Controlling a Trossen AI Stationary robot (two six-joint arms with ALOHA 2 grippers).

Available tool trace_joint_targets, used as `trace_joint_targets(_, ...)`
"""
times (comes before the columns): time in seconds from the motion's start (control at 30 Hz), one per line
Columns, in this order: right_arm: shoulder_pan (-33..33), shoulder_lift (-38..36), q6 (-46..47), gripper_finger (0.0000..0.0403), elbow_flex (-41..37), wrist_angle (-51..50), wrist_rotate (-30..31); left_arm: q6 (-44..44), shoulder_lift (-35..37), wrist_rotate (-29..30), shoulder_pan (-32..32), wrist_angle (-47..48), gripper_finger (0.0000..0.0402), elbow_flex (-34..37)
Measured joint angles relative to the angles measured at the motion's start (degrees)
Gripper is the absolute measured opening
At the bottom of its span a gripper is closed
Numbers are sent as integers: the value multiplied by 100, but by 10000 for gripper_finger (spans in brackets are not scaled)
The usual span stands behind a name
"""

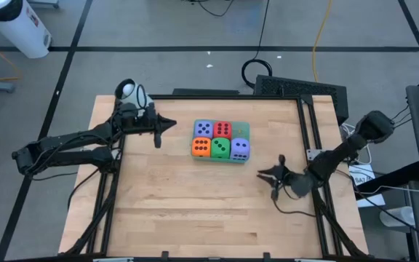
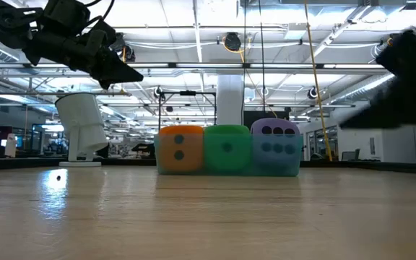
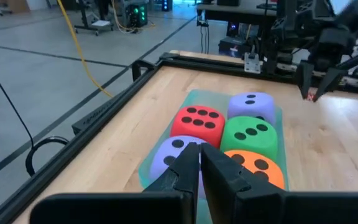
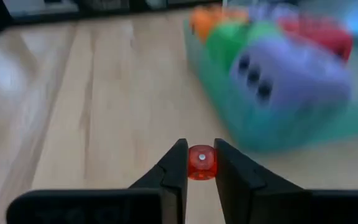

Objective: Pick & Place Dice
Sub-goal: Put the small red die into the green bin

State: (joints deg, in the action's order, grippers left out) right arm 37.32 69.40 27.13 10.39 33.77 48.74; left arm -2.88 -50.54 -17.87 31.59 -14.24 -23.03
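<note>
**Right gripper clamps a tiny red die beside the dice cluster**

Five foam dice (image 1: 221,140) sit packed together on a translucent green square (image 3: 194,99) near the far edge of the wooden table (image 1: 195,211). Right of the cluster, over open wood, the right gripper (image 4: 201,163) pinches a small red translucent die (image 4: 201,163). Left of the cluster hovers the left gripper (image 3: 200,163), fingers nearly together, holding nothing

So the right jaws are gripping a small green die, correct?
Not quite. The small die in the right gripper's jaws is red, not green. The right wrist view shows it clamped between them.
</note>
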Motion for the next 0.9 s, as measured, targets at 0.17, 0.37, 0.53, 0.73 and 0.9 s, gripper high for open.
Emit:
trace_joint_targets(0.17, -1398, -840, -1780, 45, 2, 1008, -1248, -15, 0, 0, 0, -205, 26, 0)
trace_joint_targets(0.37, -3482, -1520, -2651, 45, 202, 752, -2649, 0, 0, -2, 0, -352, 26, 0)
trace_joint_targets(0.53, -5317, -1121, -2422, 45, 1066, -603, -4292, 5, -1, -2, 0, -418, 26, 0)
trace_joint_targets(0.73, -6415, 123, -2290, 45, 1469, -493, -5819, 16, -1, -3, 0, -424, 26, 0)
trace_joint_targets(0.9, -6429, 1073, -2549, 60, 1471, 446, -5952, 36, 0, -7, -1, -186, 26, 0)
